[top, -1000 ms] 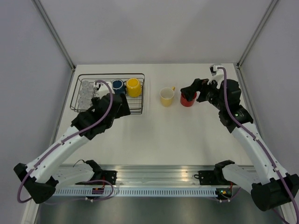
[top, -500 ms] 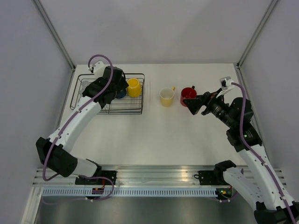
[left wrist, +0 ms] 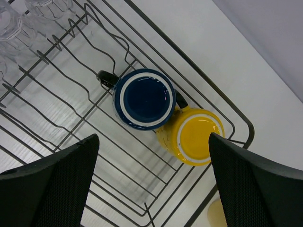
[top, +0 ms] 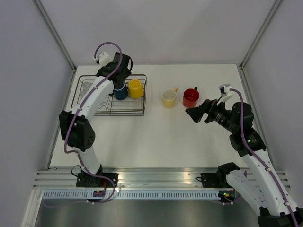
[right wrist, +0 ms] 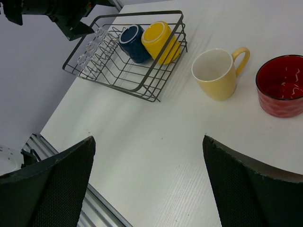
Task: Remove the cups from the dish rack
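Observation:
The black wire dish rack (top: 111, 114) stands at the table's far left. In it a dark blue mug (left wrist: 143, 98) and a bright yellow mug (left wrist: 194, 135) sit side by side near its right corner, and clear glass tumblers (left wrist: 10, 24) stand at its left end. My left gripper (left wrist: 152, 140) hangs open above the rack, over the two mugs, holding nothing. A pale yellow mug (right wrist: 215, 73) and a red mug (right wrist: 281, 92) stand upright on the table right of the rack. My right gripper (right wrist: 149, 140) is open and empty, drawn back from the red mug.
Grey walls close the table at the back and on both sides. A metal rail (top: 161, 182) with the arm bases runs along the near edge. The rack's right wall (top: 144, 94) lies a short way left of the pale mug (top: 169, 98).
My left arm has swung from the rack's near side up over its far part, above the blue and yellow mugs. My right gripper has pulled back from the red mug toward the near right.

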